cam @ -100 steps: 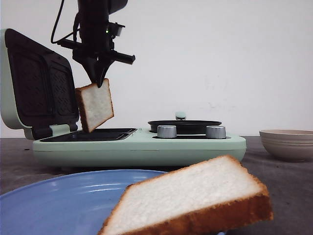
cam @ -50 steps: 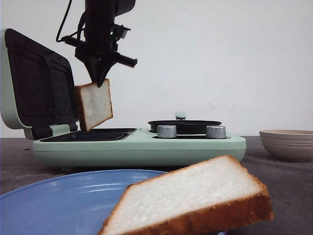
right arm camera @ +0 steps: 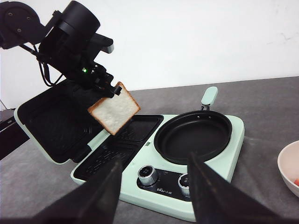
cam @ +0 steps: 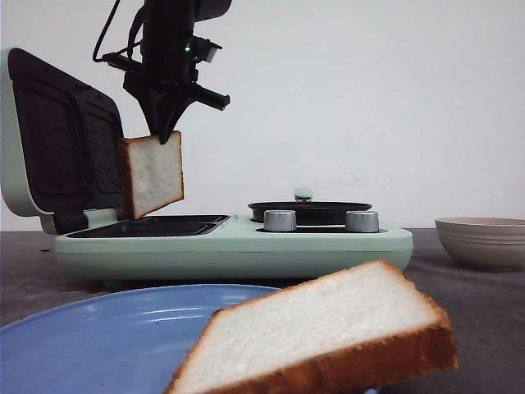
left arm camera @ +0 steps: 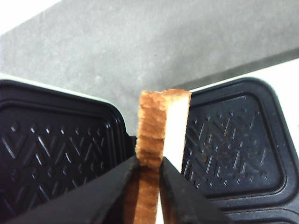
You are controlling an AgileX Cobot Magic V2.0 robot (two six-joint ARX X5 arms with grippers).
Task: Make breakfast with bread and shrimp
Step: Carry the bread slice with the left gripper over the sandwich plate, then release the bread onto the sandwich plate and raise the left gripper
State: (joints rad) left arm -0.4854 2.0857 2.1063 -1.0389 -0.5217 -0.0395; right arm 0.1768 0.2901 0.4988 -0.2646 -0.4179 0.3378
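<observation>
Left gripper (cam: 164, 135) pinches bread slice (cam: 152, 174) by top edge; slice shifts slightly toward open lid (cam: 61, 139), hangs above sandwich plate (cam: 156, 226). Placement imminent. Second slice (cam: 328, 328) on blue plate (cam: 98, 336). Right gripper (right arm camera: 154, 186) spread, idle.

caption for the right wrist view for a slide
Left gripper holds a bread slice above the open sandwich maker, beside its empty frying pan.

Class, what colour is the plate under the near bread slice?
Blue; the plate shows best in the front view.
</observation>
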